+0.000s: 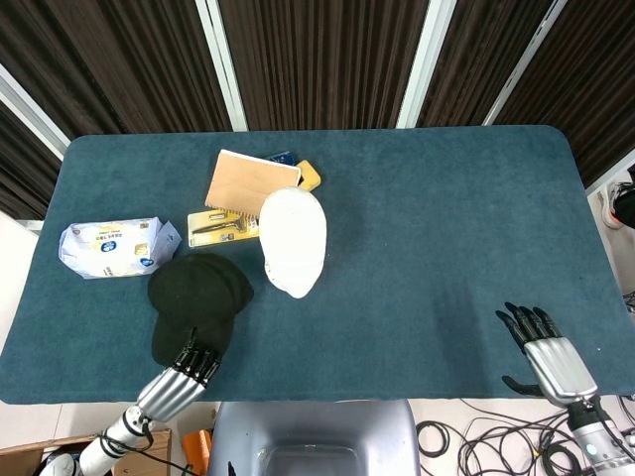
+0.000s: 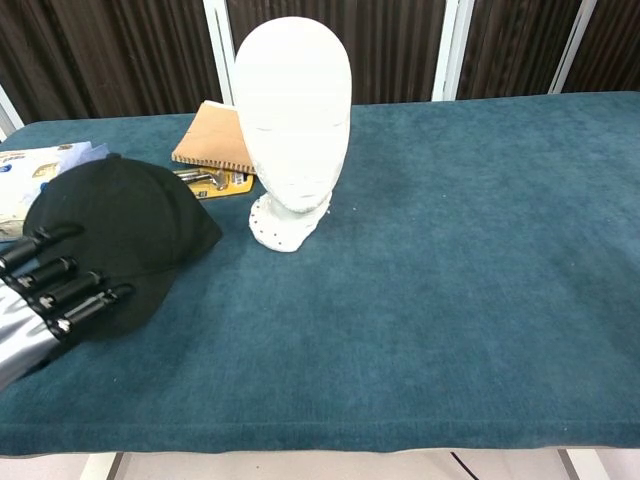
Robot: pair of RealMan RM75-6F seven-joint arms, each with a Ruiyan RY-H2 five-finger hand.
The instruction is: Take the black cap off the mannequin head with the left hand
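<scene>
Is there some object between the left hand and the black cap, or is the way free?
Nothing visible stands between them. The left hand lies at the near edge of the black cap, its fingertips on the brim. The cap sits on the table, left of the bare mannequin head.
</scene>
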